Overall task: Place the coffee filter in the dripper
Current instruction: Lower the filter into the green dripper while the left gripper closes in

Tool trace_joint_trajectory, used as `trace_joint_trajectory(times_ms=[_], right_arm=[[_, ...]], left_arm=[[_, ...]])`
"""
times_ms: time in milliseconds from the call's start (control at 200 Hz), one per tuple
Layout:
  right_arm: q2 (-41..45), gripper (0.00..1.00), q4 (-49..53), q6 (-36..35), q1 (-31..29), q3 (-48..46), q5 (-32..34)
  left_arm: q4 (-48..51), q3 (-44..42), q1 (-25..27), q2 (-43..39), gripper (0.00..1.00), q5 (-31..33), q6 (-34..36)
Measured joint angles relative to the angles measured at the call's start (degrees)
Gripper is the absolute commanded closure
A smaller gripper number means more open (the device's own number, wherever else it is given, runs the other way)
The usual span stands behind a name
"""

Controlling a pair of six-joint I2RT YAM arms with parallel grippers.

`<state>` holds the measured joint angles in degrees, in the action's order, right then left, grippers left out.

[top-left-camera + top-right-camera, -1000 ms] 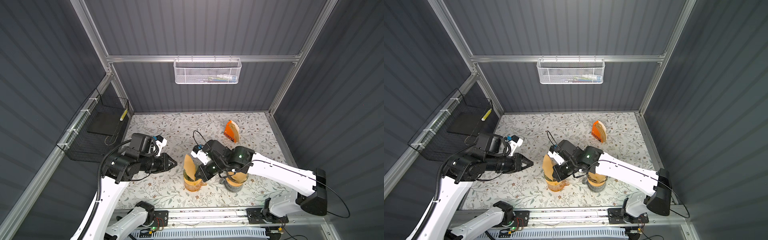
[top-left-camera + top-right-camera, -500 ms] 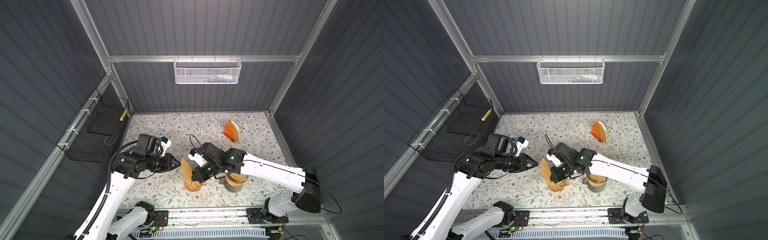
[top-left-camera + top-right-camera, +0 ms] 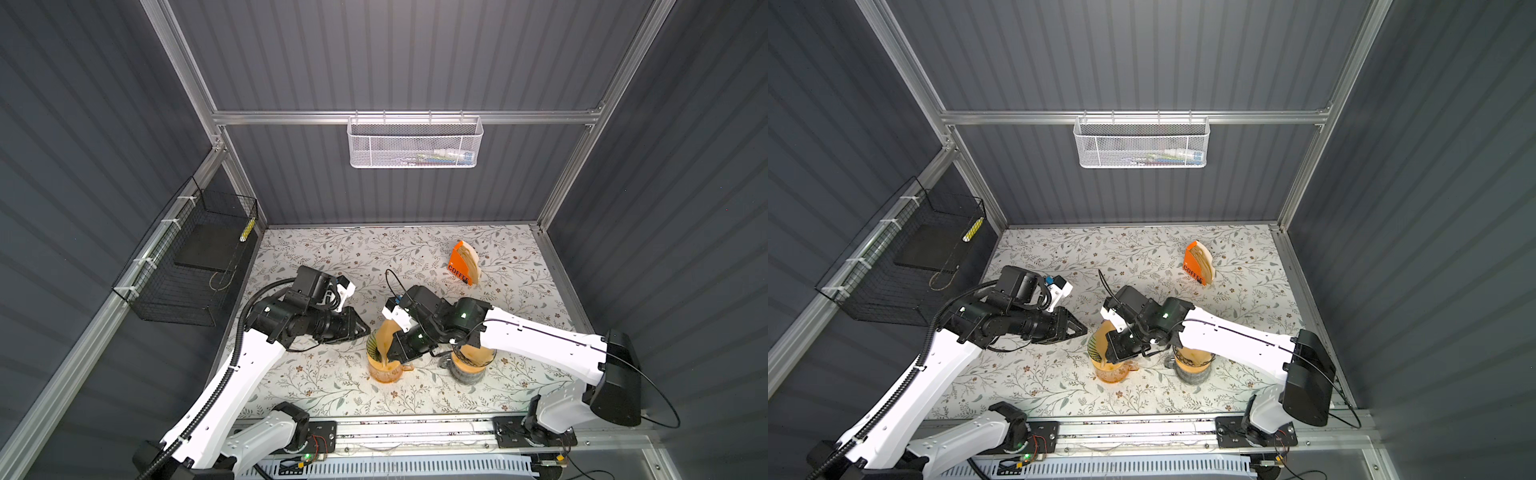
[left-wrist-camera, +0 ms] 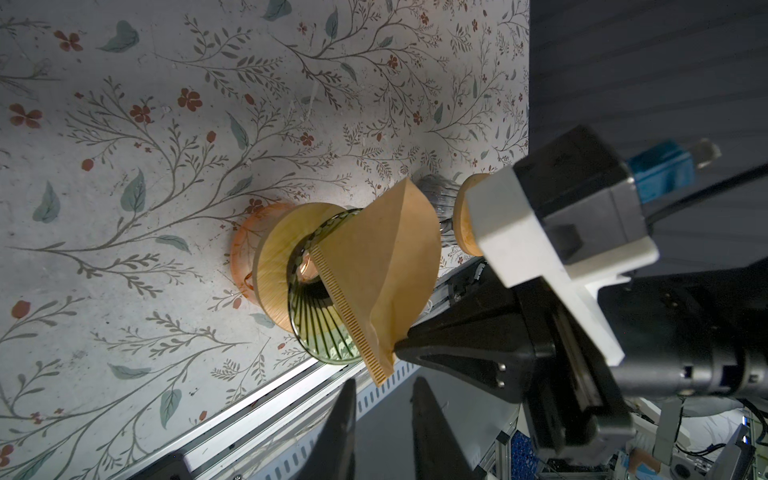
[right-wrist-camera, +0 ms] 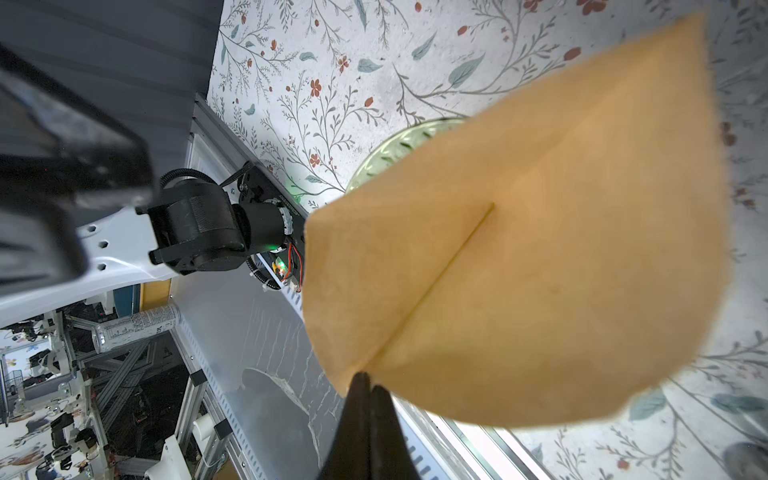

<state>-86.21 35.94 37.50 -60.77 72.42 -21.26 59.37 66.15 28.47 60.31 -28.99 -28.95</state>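
Pinching brown paper cone filter (image 5: 519, 257) at one corner, my right gripper (image 5: 365, 380) clamped, so its tip enters ribbed green glass dripper (image 4: 320, 332).

Two robot arms, the left arm (image 3: 253, 365) and the right arm (image 3: 536, 338). Two drippers near the front: the green dripper (image 4: 320, 332) and the right dripper (image 3: 473, 359). One loose paper filter (image 3: 388, 334). One orange filter box (image 3: 458, 264), far right. Two baskets: black basket (image 3: 195, 266) left, white basket (image 3: 415, 143) far.

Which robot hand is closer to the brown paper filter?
Right. The right gripper pinches the filter at the dripper; the left gripper hovers beside, open, not touching.
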Motion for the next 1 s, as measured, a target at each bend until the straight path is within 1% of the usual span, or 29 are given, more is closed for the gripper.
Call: trace_joint_trajectory(times_ms=[260, 570, 846, 956, 1001], right_arm=[[0.5, 1.00, 2.0, -0.6, 0.2, 1.2, 0.5], [0.5, 1.00, 3.6, -1.8, 0.5, 3.4, 2.2], [0.5, 0.94, 3.3, -1.7, 0.5, 3.0, 2.6], [0.5, 0.91, 3.2, -1.6, 0.5, 2.4, 2.7], [0.6, 0.87, 3.1, -1.6, 0.5, 2.2, 2.8]], left_arm=[[-3.1, 0.0, 3.1, 1.7, 0.76, 1.2, -0.3], [-5.1, 0.0, 4.5, 4.0, 0.78, 2.0, -0.4], [-6.0, -2.5, 4.8, 4.1, 0.79, 2.0, -0.4], [-6.7, -4.3, 4.9, 4.1, 0.79, 2.2, -0.4], [-6.9, -4.8, 5.0, 4.1, 0.79, 2.4, -0.4]])
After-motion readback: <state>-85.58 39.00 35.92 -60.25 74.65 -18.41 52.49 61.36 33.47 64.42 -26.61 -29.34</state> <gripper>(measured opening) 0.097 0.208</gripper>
